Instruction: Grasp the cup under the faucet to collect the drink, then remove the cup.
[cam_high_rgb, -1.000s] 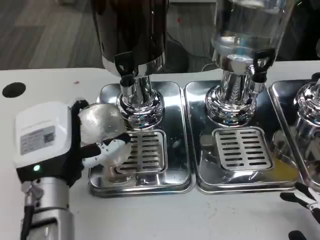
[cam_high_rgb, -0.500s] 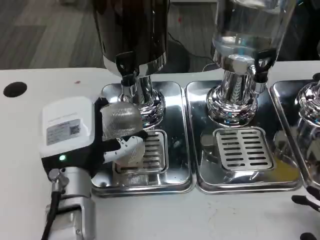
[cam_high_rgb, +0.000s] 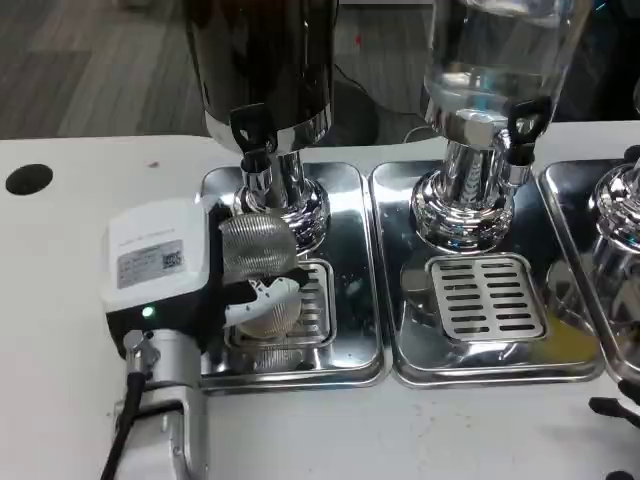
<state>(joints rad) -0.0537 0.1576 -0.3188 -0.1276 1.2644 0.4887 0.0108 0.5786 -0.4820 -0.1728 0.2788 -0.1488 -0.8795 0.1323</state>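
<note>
Your left hand (cam_high_rgb: 215, 285), left of centre, grips the clear ribbed plastic cup (cam_high_rgb: 258, 258) upright on the slotted steel drip tray (cam_high_rgb: 350, 300). The black-handled chrome faucet (cam_high_rgb: 254, 150) sits directly above the cup's mouth.

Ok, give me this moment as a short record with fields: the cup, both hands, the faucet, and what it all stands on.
cup: clear ribbed cup, held over the left drip tray's grate
left hand: left hand grips the cup from its left side
right hand: right hand, only fingertips at the lower right edge, state unclear
faucet: black-handled faucet of the dark dispenser, just above the cup
surface: left drip tray on white table
</note>
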